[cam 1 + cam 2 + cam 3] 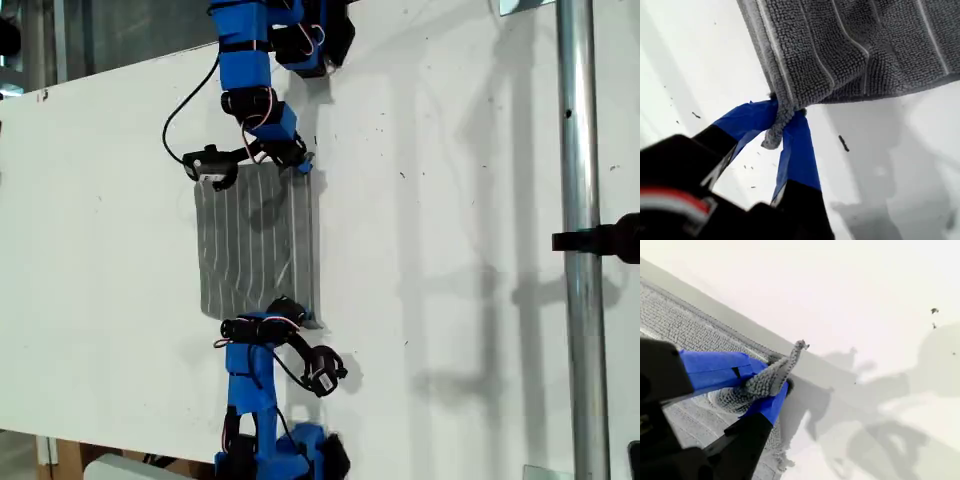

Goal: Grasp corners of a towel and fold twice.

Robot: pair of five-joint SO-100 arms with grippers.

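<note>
Holding one corner each, my first gripper [782, 122] and my second gripper [767, 385] are pinched tight on the towel [258, 240], lying mid-table. I should lift both evenly and slowly, keeping the edge straight.

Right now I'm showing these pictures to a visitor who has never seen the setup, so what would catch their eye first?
The grey striped towel lying on the white table, left of centre in the exterior view, with a blue arm at each end. Up close, my first end effector pinches one towel corner, and my second end effector pinches another corner. A metal pole stands at the exterior view's right.
</note>
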